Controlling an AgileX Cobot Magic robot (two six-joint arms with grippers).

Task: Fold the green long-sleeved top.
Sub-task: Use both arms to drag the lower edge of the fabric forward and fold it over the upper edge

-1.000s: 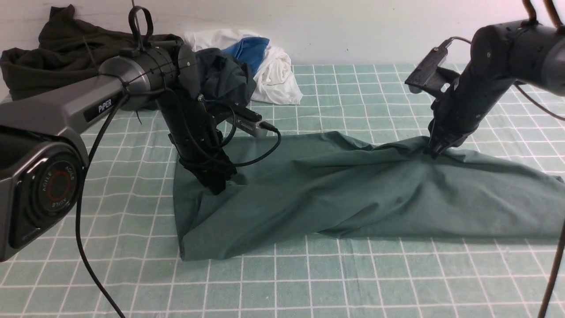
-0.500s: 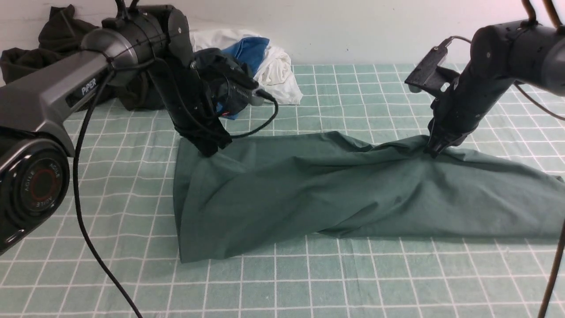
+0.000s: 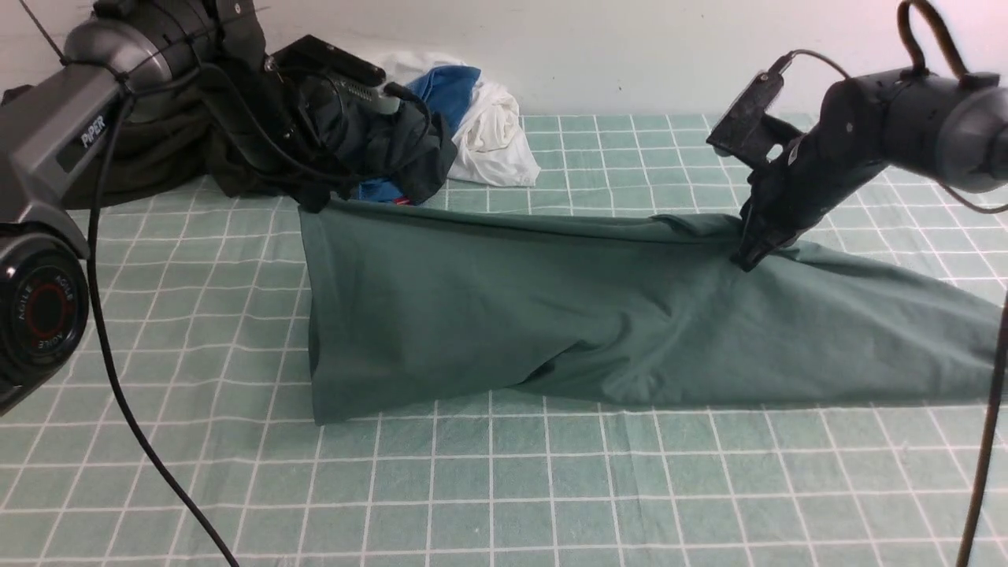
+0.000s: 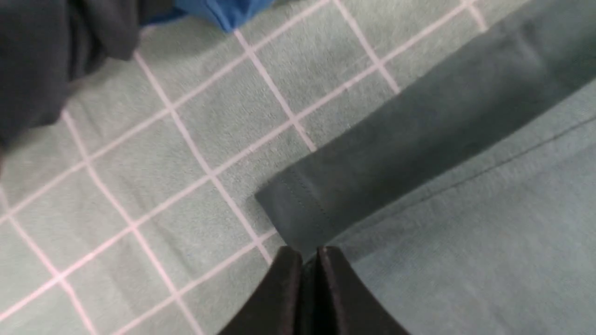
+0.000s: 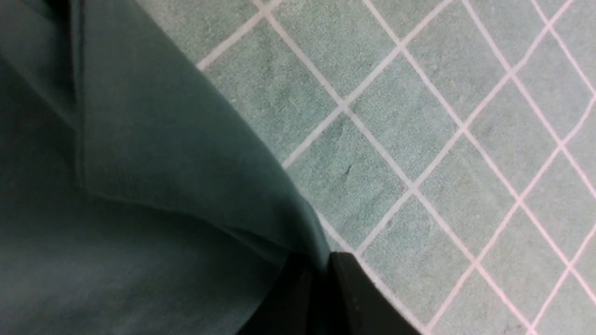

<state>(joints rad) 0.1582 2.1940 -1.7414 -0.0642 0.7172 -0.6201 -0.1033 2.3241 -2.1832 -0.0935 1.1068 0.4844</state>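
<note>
Front view: the green long-sleeved top (image 3: 551, 315) spans mid-frame left-to-right on the table (image 3: 551, 488) — left end effector (image 3: 315, 205) pinching its upper-left corner, right end effector (image 3: 744, 260) pinching its upper edge at right — cloth draping below both.

The green long-sleeved top (image 3: 551, 315) is seen stretched across the checked bench (image 3: 551, 488), with its far edge raised and drawn taut while its near edge rests on the bench. Its far left corner is pinched by the left end effector (image 3: 315, 203), and a fold further to the right is clamped by the right end effector (image 3: 748, 256). Behind the left arm (image 3: 71, 134), against the wall (image 3: 630, 55), an olive-black garment (image 3: 157, 169), a dark navy garment (image 3: 394, 150) and a white and blue bundle (image 3: 488, 130) are piled
</note>
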